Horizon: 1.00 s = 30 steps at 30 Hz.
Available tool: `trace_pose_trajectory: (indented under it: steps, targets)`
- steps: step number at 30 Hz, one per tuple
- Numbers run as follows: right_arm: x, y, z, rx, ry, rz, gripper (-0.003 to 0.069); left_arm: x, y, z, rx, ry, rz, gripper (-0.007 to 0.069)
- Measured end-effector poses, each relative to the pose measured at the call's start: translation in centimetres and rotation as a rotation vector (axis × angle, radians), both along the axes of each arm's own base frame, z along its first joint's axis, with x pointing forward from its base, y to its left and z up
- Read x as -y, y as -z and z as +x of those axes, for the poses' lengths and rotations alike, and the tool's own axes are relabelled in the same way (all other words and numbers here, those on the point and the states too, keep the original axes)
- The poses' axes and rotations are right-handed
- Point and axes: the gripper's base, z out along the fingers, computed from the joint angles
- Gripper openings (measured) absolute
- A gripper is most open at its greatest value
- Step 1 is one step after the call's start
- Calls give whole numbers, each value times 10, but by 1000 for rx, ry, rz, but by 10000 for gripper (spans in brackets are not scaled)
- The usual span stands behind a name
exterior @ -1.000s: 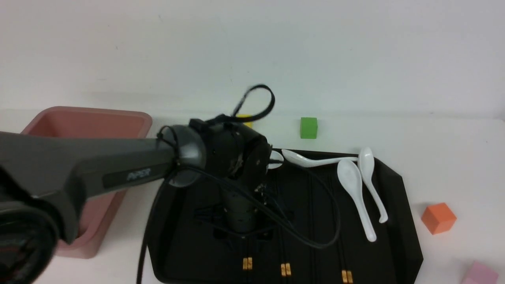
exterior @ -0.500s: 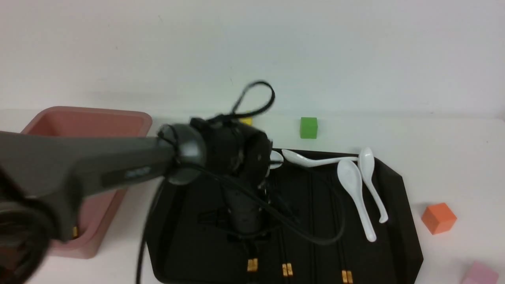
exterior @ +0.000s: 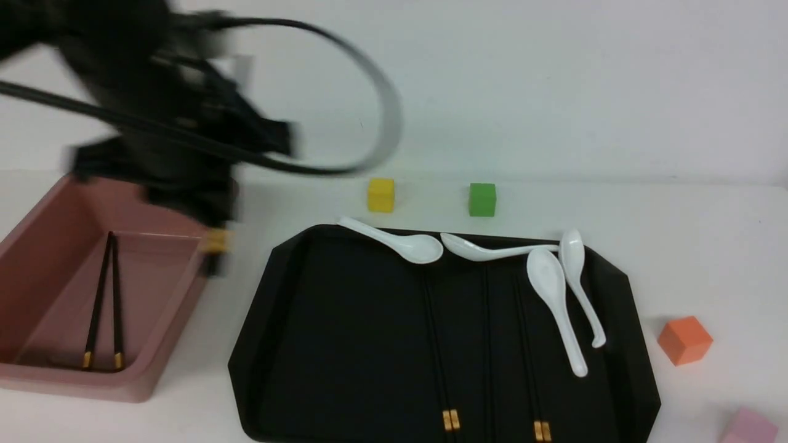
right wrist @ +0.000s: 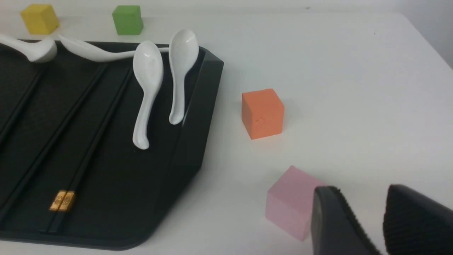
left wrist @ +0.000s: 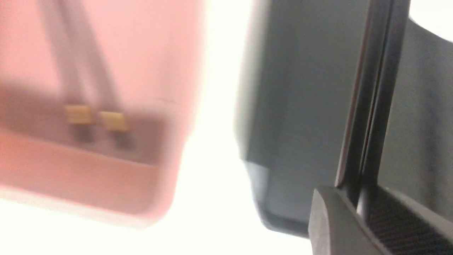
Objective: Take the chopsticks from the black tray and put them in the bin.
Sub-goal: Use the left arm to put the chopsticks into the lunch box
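The black tray (exterior: 345, 344) holds three pairs of chopsticks (exterior: 451, 420), two with gold bands at the near edge. One pair (exterior: 103, 301) lies inside the pink bin (exterior: 178, 307) on the left. My left gripper (exterior: 203, 203), badly blurred, hangs over the bin's right rim. In the left wrist view it (left wrist: 357, 198) is shut on another pair of chopsticks (left wrist: 371, 106), with the bin (left wrist: 106, 53) and tray (left wrist: 300, 106) below. A gold band (exterior: 215, 241) shows under the gripper. My right gripper (right wrist: 364, 191) is open and empty, beside the tray's (right wrist: 191, 117) right side.
Several white spoons (exterior: 554, 295) lie along the tray's far and right parts. A yellow cube (exterior: 380, 195) and a green cube (exterior: 481, 199) stand behind the tray. An orange cube (exterior: 684, 339) and a pink cube (right wrist: 293, 202) sit to its right, the pink one close to my right gripper.
My left gripper closed on a pair of chopsticks on the tray, lifted it and swung left and up to over the bin's right rim. The tray's left half is now uncovered.
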Motion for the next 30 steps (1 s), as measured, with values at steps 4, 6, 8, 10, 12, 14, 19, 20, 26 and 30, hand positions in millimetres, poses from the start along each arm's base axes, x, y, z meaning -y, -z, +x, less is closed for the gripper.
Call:
trace_pose_trajectory:
  steps: [4,6,8,10,12,14,19,20,26,30]
  targets:
    - [0,0,0,0,0,0,240,-55,12,19,-38,-119,14,120]
    - [0,0,0,0,0,0,240,-68,18,26,-40,-143,14,120]
    - [0,0,0,0,0,0,240,-86,28,38,-36,-170,19,120]
    - [0,0,0,0,0,0,240,-98,46,52,-59,-180,30,120]
    - [0,0,0,0,0,0,240,-102,64,61,-98,-184,41,120]
    - [0,0,0,0,0,0,240,-102,73,65,-121,-184,48,120]
    - [0,0,0,0,1,2,240,-103,114,81,-228,-180,65,152]
    - [0,0,0,0,1,2,240,-103,120,83,-244,-182,67,170]
    - [0,0,0,0,1,2,240,-103,126,84,-267,-177,71,229]
    - [0,0,0,0,1,1,240,-103,107,72,-270,-129,87,154]
